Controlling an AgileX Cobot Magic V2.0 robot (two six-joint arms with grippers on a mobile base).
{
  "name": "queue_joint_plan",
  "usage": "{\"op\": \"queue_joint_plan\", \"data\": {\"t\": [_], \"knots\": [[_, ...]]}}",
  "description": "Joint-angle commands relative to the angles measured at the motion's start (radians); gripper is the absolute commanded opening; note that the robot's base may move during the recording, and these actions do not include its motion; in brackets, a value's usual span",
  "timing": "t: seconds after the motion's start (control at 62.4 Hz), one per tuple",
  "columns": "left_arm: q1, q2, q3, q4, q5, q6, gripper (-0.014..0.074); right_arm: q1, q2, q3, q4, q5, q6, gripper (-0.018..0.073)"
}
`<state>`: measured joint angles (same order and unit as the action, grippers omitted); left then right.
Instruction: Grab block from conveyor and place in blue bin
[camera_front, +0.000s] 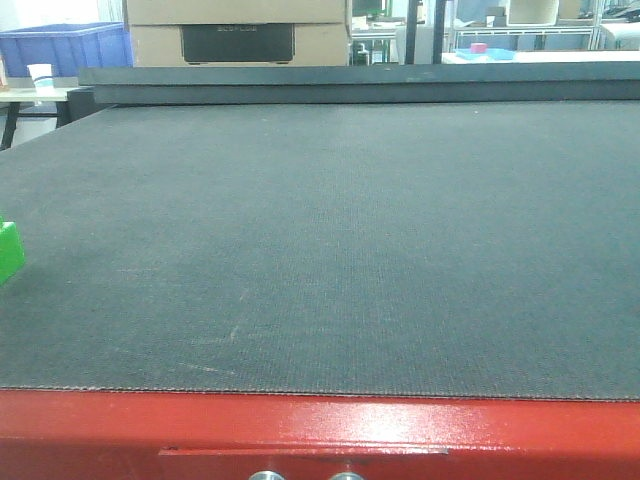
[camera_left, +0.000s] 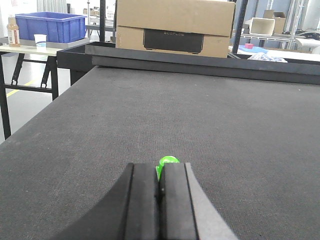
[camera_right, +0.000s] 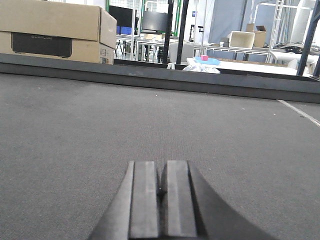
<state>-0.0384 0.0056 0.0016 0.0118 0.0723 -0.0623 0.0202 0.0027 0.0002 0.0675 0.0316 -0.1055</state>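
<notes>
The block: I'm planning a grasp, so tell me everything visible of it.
The block is small, bright green, plastic-looking, with flat faces. It rests on the conveyor at the front view's left edge, partly cut off. The left wrist view shows it just beyond the shut left gripper, which hides its lower part; contact cannot be told.

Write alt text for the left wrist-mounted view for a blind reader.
The left gripper, shut, fills the lower foreground with a sliver of green block at its tips. Grey conveyor stretches beyond to a cardboard box and a blue bin.
</notes>
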Motion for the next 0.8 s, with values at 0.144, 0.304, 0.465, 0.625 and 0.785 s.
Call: {"op": "queue_joint_plan", "data": {"t": [0.144, 0.304, 0.465, 0.625, 0.785], "knots": [[0.003, -0.006, -0.002, 0.002, -0.016, 0.002, -0.0111, 0.002, -0.003, 0.000, 0.001, -0.013, -0.001, -0.0168], [0.003, -0.006, -0.002, 0.002, -0.016, 0.002, -0.0111, 0.002, -0.003, 0.000, 0.001, -0.013, -0.001, -0.0168], [0.003, -0.006, -0.002, 0.002, -0.016, 0.002, -0.0111, 0.002, -0.003, 0.000, 0.001, -0.013, -0.001, -0.0168], [0.003, -0.006, -0.002, 0.002, -0.016, 0.002, -0.0111, 0.002, -0.003, 0.000, 0.001, -0.013, -0.001, -0.0168], [0.003, -0.006, -0.002, 0.002, -0.050, 0.002, -0.0111, 0.002, -0.003, 0.000, 0.001, -0.013, -0.001, -0.0168]]}}
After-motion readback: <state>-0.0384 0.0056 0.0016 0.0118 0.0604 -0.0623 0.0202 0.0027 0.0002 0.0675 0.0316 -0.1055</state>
